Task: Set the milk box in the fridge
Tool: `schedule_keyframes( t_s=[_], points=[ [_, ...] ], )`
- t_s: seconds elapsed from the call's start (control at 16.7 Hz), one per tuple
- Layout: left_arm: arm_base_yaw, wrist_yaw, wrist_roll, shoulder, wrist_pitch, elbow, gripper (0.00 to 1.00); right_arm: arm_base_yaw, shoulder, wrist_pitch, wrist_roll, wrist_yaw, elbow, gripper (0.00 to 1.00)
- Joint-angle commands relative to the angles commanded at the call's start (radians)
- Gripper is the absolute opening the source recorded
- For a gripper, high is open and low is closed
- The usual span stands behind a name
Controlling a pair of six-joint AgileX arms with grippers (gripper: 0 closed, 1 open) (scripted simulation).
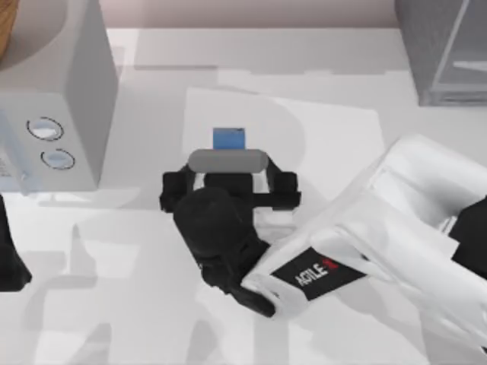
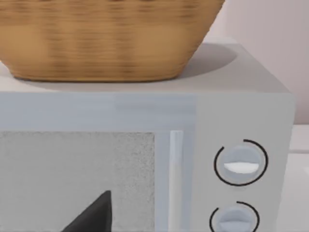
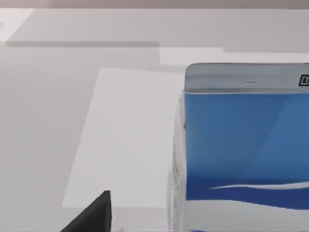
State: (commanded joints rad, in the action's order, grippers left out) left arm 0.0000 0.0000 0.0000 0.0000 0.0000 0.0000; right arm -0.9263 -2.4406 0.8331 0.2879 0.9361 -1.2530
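Right arm's white AgileX housing lies nearest the camera, its black end effector (image 1: 228, 182) at mid-worktop with fingers spread open, just near of the small upright blue milk carton (image 1: 228, 138), which stands on the white worktop (image 1: 152, 304). Far right stands the dark grey speckled fridge (image 1: 426, 46). Left end effector (image 1: 11, 258) is parked at the left edge, facing the light grey two-dial box (image 2: 241, 145); its state: cannot tell.

White-shelled AgileX arm with a black wrist and gripper

The right arm (image 1: 396, 228) has glossy white angular casing with a black label reading "AGILE" in white plus a red mark; its right gripper (image 1: 228, 181) is matte black under a rounded grey bar.
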Motion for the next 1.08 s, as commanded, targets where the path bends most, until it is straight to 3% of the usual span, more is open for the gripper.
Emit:
schedule_keyframes(
  t_s=[0.78, 1.08],
  points=[
    [0.000, 0.000, 0.000, 0.000, 0.000, 0.000, 1.00, 0.082, -0.106, -0.025, -0.045, -0.078, -0.173, 1.00],
    [0.000, 0.000, 0.000, 0.000, 0.000, 0.000, 1.00, 0.082, -0.106, -0.025, -0.045, -0.078, -0.173, 0.62]
  ],
)
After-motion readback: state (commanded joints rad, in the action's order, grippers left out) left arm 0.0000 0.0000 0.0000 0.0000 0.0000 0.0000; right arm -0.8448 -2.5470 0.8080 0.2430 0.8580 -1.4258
